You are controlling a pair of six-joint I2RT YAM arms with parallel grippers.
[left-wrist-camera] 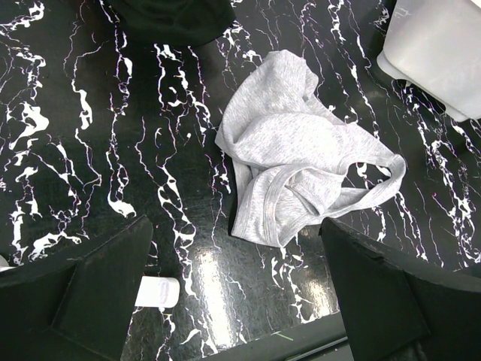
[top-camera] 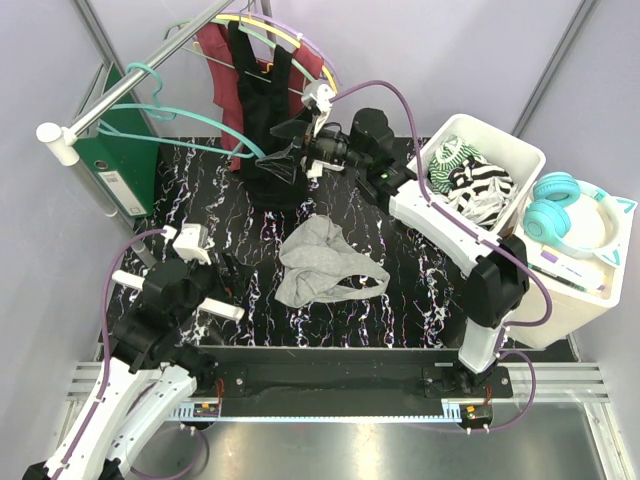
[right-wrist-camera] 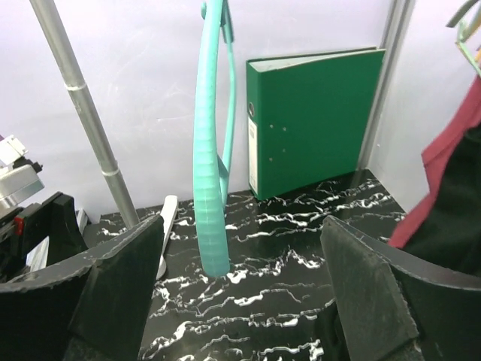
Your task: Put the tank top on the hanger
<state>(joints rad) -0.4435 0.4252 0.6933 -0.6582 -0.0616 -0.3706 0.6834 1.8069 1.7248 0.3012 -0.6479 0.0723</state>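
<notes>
NOTHING HUNG YET: The tank top (left-wrist-camera: 293,150) lies in a crumpled heap near the middle of the black marbled table (top-camera: 200,190), one thin strap looped out to the side. Neither of my claws is touching it.

My left claw (left-wrist-camera: 237,229) hovers well above the table just short of the heap's near edge, its jaws spread wide and holding nothing. My right claw (right-wrist-camera: 242,226) reaches across to the far left corner, where the hanger (right-wrist-camera: 207,150) hangs by its hook from the slanted metal rail (top-camera: 150,60). The right wrist view shows the tip of one teal arm dropping between my parted jaws. Neither pad is against it, so that claw is released too.

As I judge it, the job is at its opening step. The hanger is not yet gripped or lifted off the rail, and the garment is not yet picked up. What remains is nearly everything: closing on the hanger, freeing its hook, gathering the top by a strap or the neck, and threading both shoulders over the hanger's arms. A black top (top-camera: 262,90) on the same rail hangs close beside my right claw.
</notes>
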